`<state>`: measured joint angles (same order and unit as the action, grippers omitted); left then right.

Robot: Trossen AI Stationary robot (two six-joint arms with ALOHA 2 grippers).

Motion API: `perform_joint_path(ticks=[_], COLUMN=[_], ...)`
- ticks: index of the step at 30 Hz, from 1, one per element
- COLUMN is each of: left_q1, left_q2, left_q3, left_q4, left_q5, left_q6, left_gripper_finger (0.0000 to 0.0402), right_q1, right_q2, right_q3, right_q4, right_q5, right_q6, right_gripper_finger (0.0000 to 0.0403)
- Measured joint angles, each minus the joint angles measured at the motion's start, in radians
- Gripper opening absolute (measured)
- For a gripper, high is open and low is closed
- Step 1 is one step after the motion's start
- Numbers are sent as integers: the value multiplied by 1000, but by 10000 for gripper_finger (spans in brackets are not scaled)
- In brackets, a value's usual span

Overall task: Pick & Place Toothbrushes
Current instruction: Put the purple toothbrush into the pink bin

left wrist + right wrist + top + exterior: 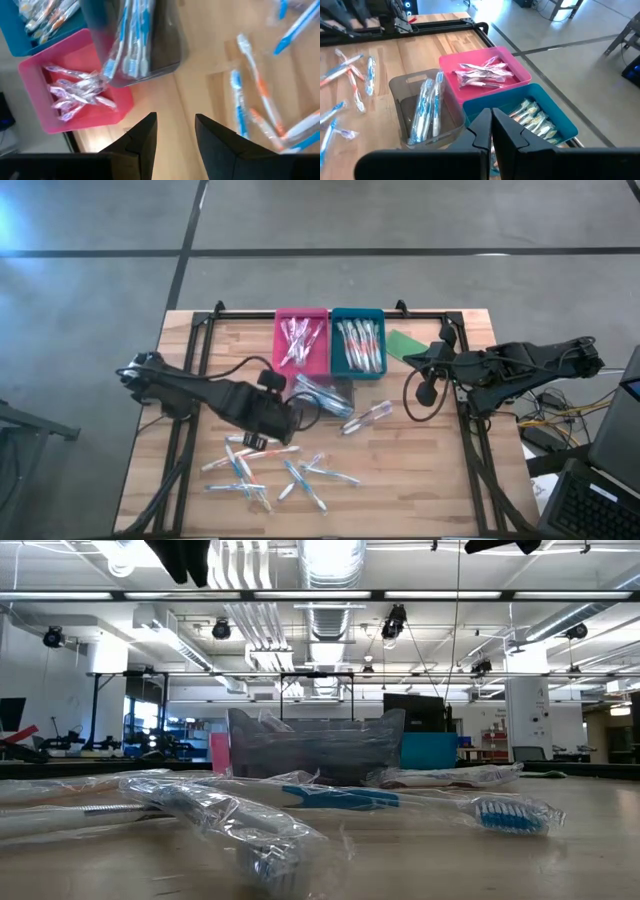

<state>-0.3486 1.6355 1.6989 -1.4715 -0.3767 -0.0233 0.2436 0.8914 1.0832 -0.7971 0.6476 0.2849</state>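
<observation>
blue tray (540, 107) partly hidden by right arm's jaws

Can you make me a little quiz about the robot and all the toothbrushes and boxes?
1. True or false: the pink tray sits right beside the blue tray.
2. Which container holds the blue-handled toothbrushes? A) the pink tray B) the clear grey bin C) the blue tray
3. Fill in: the left hand has nothing between its fingers and its fingers stand ____.

Key:
1. True, they touch side by side at the table's far edge.
2. B.
3. Apart, with bare wood showing in the gap. The right hand waits shut near the trays.
</observation>
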Motion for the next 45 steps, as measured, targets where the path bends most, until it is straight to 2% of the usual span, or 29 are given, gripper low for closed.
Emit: perform_joint_path(ticks=[6, 13, 20, 26, 32, 38, 45], left_q1=[-69, -128, -132, -132, -132, -132, -132], left_q2=[-7, -70, -196, -365, -500, -565, -570], left_q3=[-14, -135, -340, -565, -746, -836, -854], left_q4=[40, 197, 393, 622, 787, 851, 871], left_q5=[33, 43, 47, 46, 44, 43, 43], left_q6=[-43, -4, 2, -4, -31, -41, -46], left_gripper_finger=[139, 131, 128, 128, 128, 128, 128], right_q1=[1, 11, 47, 54, 54, 53, 53], right_q2=[26, 120, 296, 434, 529, 594, 649], right_q3=[-9, -108, -178, -162, -141, -145, -148], right_q4=[-7, -11, -8, -8, 12, 82, 130], right_q5=[-16, -182, -185, -191, -287, -315, -317], right_q6=[-4, -28, -180, -148, -124, -143, -151], right_gripper_finger=[8, 8, 8, 8, 11, 51, 123])
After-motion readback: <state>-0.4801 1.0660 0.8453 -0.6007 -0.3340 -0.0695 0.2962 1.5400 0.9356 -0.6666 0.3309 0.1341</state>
